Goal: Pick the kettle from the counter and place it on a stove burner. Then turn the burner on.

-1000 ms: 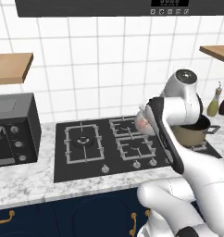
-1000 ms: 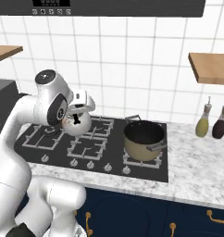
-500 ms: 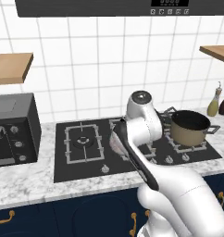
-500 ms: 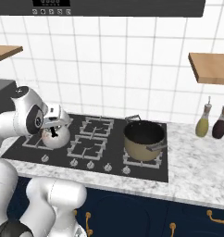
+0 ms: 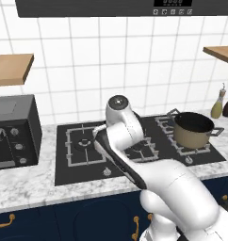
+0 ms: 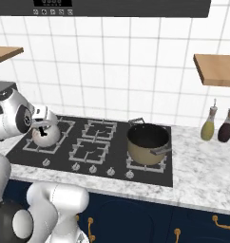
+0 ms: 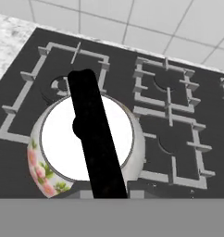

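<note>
The kettle [image 6: 45,136] has been carried leftward across the hob [image 6: 150,168] over the last second, from the middle grates to the large burner [image 6: 54,137] at the left end. In the right base view it is seen hanging over that burner's square grate; whether its base already touches the bars cannot be told. In the hand view the kettle [image 7: 86,143] sits directly below the camera, its black arched handle [image 7: 93,134] running up the middle, with the burner's grate [image 7: 26,92] showing around and behind it.

The fingers are closed fully on the handle, so the kettle is held, not released. By this the carry is judged nearly done; lowering, release and the knob are judged to be left.

For room: the tan pot [image 6: 148,143] stands well apart at the right end of the hob. The smaller grates [image 7: 169,115] lie just beside the kettle on one side. The marbled worktop [image 5: 26,188] and a dark oven [image 5: 14,132] lie beyond the hob's left edge. The knobs [image 6: 76,166] line the front edge, near the kettle, with open space above them.
</note>
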Controlling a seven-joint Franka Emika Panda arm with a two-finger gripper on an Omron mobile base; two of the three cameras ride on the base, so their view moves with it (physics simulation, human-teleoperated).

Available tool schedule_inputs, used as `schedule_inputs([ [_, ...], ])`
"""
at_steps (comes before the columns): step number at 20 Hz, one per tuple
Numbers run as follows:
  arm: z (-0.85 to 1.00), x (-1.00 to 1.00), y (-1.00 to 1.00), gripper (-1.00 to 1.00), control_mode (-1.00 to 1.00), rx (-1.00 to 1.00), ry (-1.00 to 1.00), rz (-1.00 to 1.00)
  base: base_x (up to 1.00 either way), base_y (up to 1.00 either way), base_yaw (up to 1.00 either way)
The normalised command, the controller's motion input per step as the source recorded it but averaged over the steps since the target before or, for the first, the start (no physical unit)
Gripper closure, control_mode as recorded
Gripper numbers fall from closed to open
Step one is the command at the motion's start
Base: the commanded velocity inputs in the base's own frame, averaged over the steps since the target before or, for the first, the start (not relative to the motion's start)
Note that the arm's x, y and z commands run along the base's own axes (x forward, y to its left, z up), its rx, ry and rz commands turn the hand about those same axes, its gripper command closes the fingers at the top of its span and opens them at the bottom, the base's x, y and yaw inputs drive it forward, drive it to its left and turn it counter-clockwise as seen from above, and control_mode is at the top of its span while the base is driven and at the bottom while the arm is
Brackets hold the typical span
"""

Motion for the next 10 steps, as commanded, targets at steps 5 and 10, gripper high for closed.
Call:
schedule_inputs([
  [5,0.24,0.60,0.99,1.00,-1.00,0.03,0.00,-0.12,0.00,0.00,0.00],
  [10,-0.01,0.44,0.55,1.00,-1.00,0.01,0.06,-0.03,0.00,0.00,0.00],
])
